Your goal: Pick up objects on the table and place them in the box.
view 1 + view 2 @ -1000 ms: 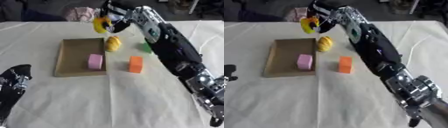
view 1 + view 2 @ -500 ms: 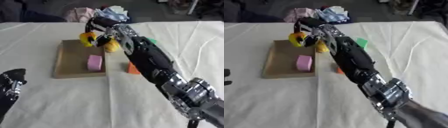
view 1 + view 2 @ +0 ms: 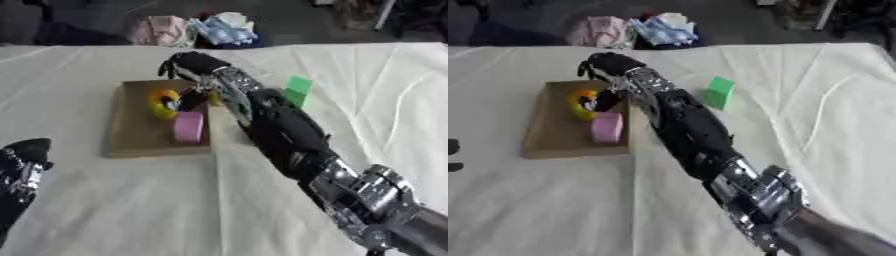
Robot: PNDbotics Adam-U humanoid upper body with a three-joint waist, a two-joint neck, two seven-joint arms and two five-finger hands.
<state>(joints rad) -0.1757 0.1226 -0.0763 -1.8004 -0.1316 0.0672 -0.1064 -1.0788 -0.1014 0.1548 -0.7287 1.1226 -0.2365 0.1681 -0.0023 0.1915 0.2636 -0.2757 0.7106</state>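
**Two objects in the box, a yellow one being set down**

Two items are seen inside the cardboard box (image 3: 131,135), which lies on the cloth-covered table (image 3: 105,210) toward its far left part. A pink block (image 3: 188,127) stands by the box's right wall, toward the near right corner. A yellow ring-shaped object (image 3: 162,103) with a dark centre is placed just beyond it, toward the middle of the box's far half.

The right hand (image 3: 194,70) is reached across from the near right edge, its arm stretched diagonally over the table so that the hand is hung over the box's far right corner. Its fingers are curled downward at the yellow object; they appear to be closed on it, though contact is blurred and a release already under way cannot be ruled out. The low hold over the box floor is judged to suit a gentle set-down rather than a drop.

A green block (image 3: 720,92) is left on the cloth beyond the box's right side, well apart from it, and is judged to be still awaiting pickup. Something yellow is glimpsed behind the forearm by the box's right wall; its identity is unclear.

The left hand (image 3: 22,170) is held idle above the table at the near left edge; the set of its fingers cannot be told.
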